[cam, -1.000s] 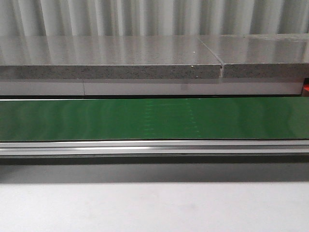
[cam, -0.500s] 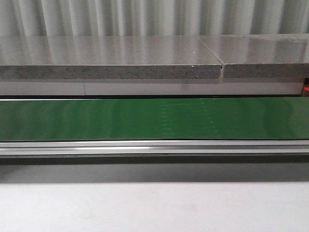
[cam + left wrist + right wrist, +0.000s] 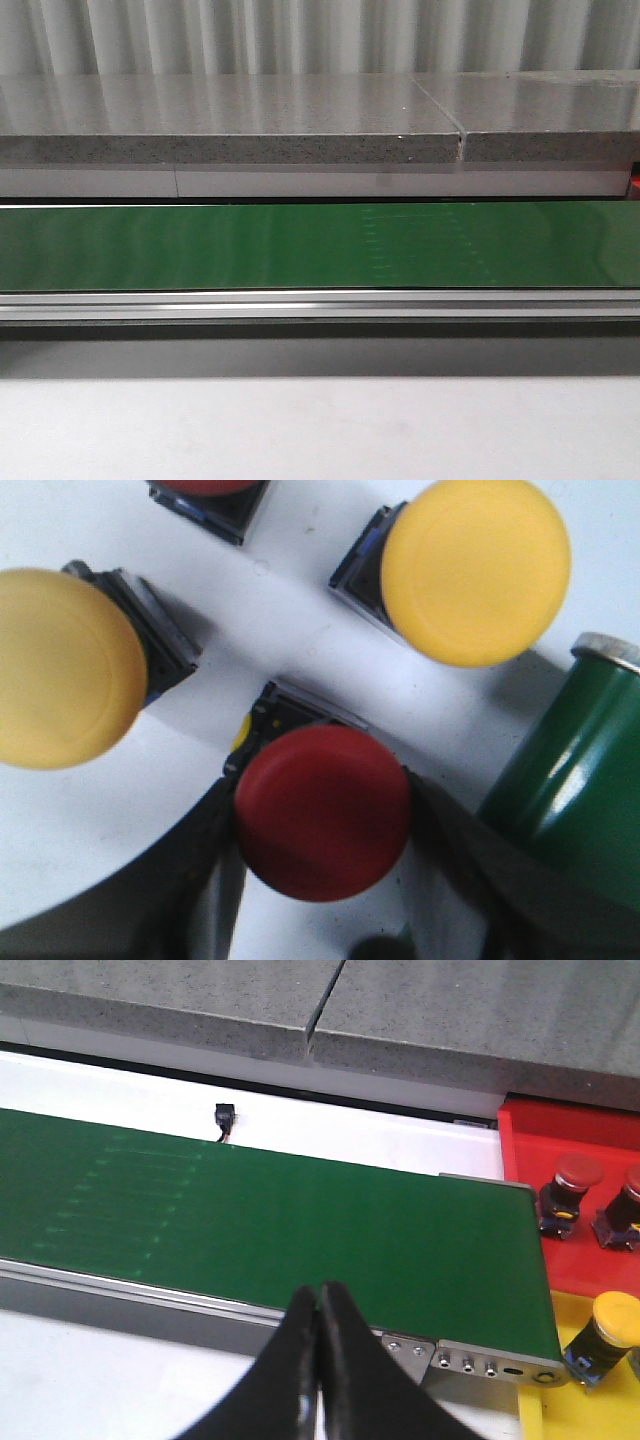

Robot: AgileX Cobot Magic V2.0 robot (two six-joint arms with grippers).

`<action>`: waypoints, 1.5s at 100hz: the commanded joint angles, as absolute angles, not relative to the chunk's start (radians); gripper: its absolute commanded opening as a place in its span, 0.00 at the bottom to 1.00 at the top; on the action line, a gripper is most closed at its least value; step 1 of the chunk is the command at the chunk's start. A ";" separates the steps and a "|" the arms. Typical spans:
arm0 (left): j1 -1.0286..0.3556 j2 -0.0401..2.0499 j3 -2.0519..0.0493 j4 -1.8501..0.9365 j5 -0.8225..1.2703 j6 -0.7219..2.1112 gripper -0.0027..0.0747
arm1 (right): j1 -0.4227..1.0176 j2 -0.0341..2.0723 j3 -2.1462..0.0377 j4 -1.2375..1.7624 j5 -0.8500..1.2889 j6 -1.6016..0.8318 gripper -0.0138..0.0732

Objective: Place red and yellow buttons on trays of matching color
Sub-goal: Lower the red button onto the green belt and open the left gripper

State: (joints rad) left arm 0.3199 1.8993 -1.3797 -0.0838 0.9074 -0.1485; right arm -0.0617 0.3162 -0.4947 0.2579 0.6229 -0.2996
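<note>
In the left wrist view my left gripper (image 3: 322, 792) has its dark fingers (image 3: 200, 880) against both sides of a red button (image 3: 322, 825) that stands on a white surface. Two yellow buttons (image 3: 475, 568) (image 3: 60, 665) and part of another red button (image 3: 205, 488) stand around it. In the right wrist view my right gripper (image 3: 320, 1298) is shut and empty over the near rail of the green belt (image 3: 280, 1220). A red tray (image 3: 525, 1130) holds two red buttons (image 3: 577, 1178) (image 3: 630, 1200). A yellow tray (image 3: 570, 1415) holds one yellow button (image 3: 612, 1322) and part of another shows.
A green cylinder (image 3: 575, 780) stands close beside the left gripper's finger. The front view shows the green conveyor belt (image 3: 200, 245), its metal rail (image 3: 320, 305), a grey stone ledge (image 3: 230, 125) behind and the white table (image 3: 320, 430) in front; no arm shows there.
Faint marks on the green belt have shifted to the right across the front view. Nothing else there has changed.
</note>
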 commanded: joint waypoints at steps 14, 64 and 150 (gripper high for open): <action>0.318 1.741 -1.402 -0.097 0.909 -0.127 0.29 | -0.060 0.323 -0.521 0.264 0.558 -0.306 0.08; 0.247 1.509 -1.301 -0.117 0.954 -0.060 0.29 | -0.060 0.323 -0.521 0.264 0.559 -0.306 0.08; 0.154 1.565 -1.264 -0.160 0.936 -0.039 0.50 | -0.060 0.323 -0.521 0.264 0.561 -0.306 0.08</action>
State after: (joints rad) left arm 0.1597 1.5989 -1.2395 -0.1333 0.9648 -0.0463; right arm -0.0617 0.3162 -0.4947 0.2579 0.6251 -0.3006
